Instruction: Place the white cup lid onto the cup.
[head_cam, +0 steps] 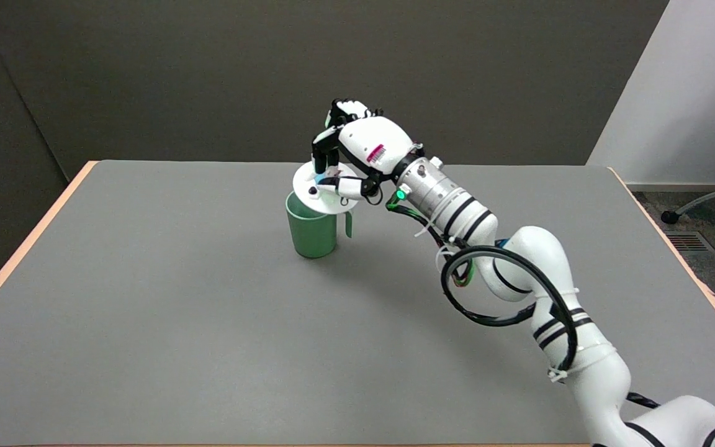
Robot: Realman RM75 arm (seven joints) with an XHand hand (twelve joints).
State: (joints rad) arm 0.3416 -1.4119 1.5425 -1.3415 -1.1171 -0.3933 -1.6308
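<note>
Grey counter point(146, 298) with pale orange edging, dark wall behind. Near its middle stands a green cup point(311, 233). The white cup lid point(326, 189) sits tilted over the cup's mouth, above the rim, pinched between thumb and fingers of the robot's right hand point(348, 155), reaching from lower right.

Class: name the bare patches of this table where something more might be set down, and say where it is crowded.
Bare grey table lies left of the green cup and along the near edge. It is crowded only at the cup, where the right hand holds the white lid, and under the arm.
</note>
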